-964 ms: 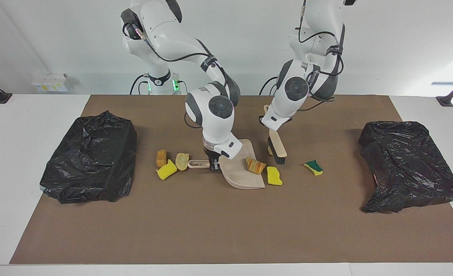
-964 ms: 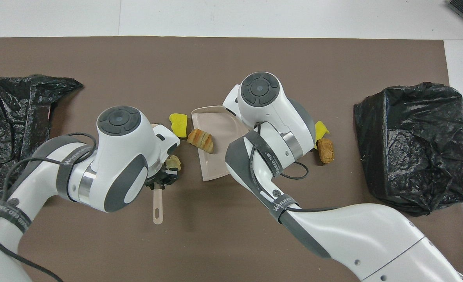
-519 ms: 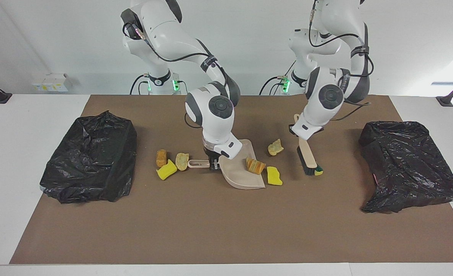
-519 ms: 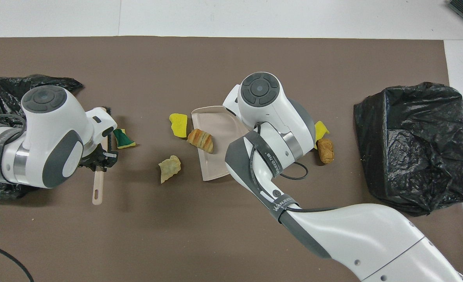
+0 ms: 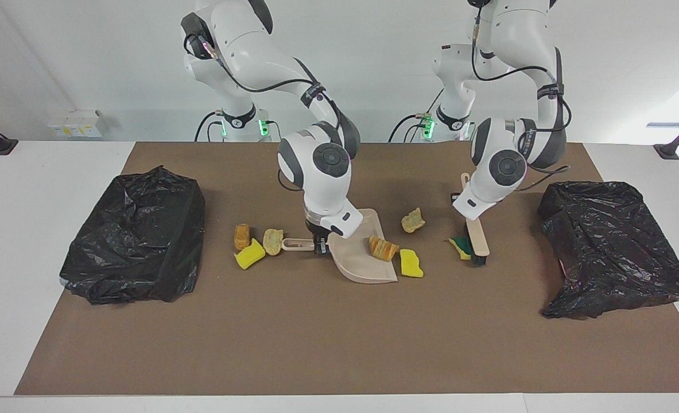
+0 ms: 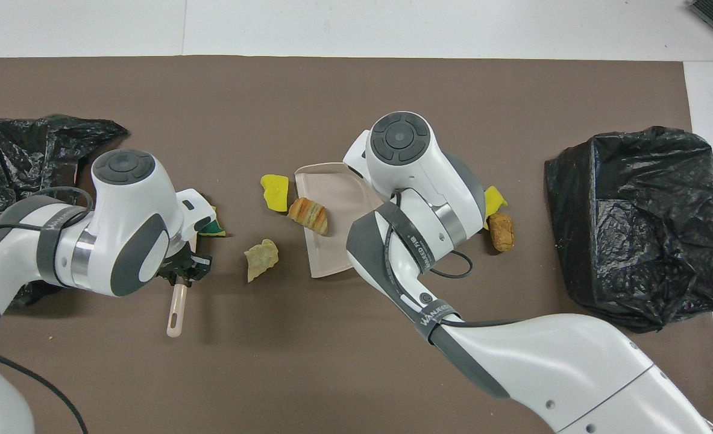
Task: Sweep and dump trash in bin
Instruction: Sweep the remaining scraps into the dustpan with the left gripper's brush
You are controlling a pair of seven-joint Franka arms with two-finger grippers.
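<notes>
1. Yellow and brown scraps are lying on the brown mat [image 5: 339,344] between two black bags. One striped bread piece [image 5: 383,248] is already sitting on the dustpan [image 5: 362,267], and a yellow sponge piece [image 5: 411,263] is lying just beside the pan's open edge, toward the left arm's end.
2. A tan crumpled chunk [image 5: 412,221] is resting near the pan, a little nearer to the robots. A green-and-yellow sponge [image 5: 460,246] is touching the bristles of the brush [image 5: 477,241].
3. Three more scraps are waiting beside the pan handle, toward the right arm's end: a brown chunk [image 5: 241,236], a yellow sponge [image 5: 249,254] and a pale bread piece [image 5: 272,241].
4. The left gripper [image 6: 184,272] is clamped on the brush handle, with the brush head standing on the mat against the green sponge.
5. The right gripper [image 5: 319,245] is closed on the dustpan handle and is keeping the pan flat on the mat.
6. In my judgement, the green sponge could slip past the end of the narrow brush head and be left on the mat, because the way to the pan is long.
7. The sponge could also push the yellow piece aside and not onto the pan.
8. The three scraps at the handle are lying at the closed end of the pan, so a sweep from the open edge is not reaching them.
9. One black bag [image 5: 615,244] is lying at the left arm's end, and the other bag [image 5: 135,235] at the right arm's end.
</notes>
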